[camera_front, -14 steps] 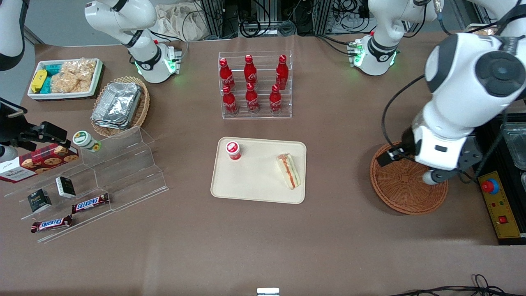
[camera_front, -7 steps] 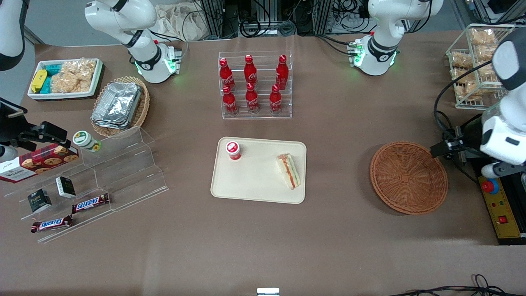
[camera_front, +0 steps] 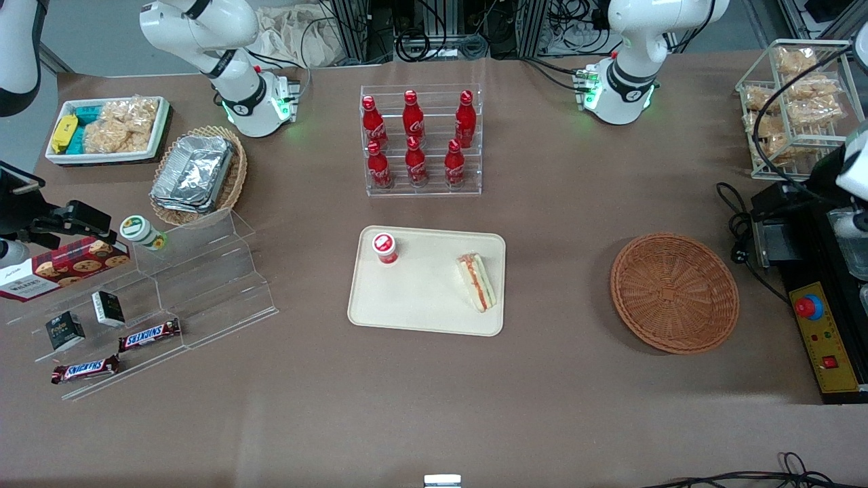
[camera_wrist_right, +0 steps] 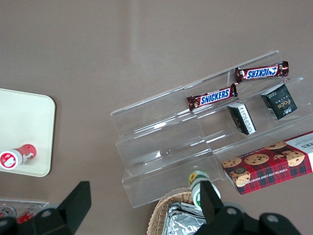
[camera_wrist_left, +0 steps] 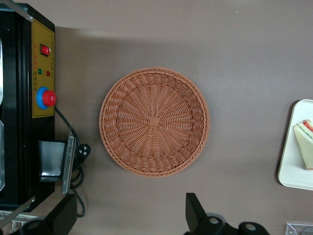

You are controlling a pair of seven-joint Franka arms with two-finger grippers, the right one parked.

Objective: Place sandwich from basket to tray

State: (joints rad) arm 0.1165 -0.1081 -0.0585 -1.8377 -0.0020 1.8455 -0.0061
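The sandwich [camera_front: 476, 281], a white wedge with orange and green layers, lies on the cream tray [camera_front: 427, 298] at the edge nearest the basket; the left wrist view catches it as well, the sandwich [camera_wrist_left: 305, 144] on the tray [camera_wrist_left: 293, 171]. The reddish-brown wicker basket [camera_front: 675, 293] sits empty toward the working arm's end of the table. My gripper [camera_wrist_left: 129, 218] hangs high above the table beside the basket [camera_wrist_left: 154, 121], open, its black fingers [camera_wrist_left: 194, 215] wide apart with nothing between them.
A small red-capped bottle [camera_front: 385, 247] stands on the tray. A rack of red cola bottles [camera_front: 420, 139] is farther from the camera than the tray. A black-and-yellow control box [camera_front: 824, 332] with cable lies beside the basket. Clear acrylic steps [camera_front: 169, 285] hold snacks.
The working arm has swung away from above the basket toward its own end of the table and upward, uncovering the whole empty basket. The sandwich has stayed put on the tray.
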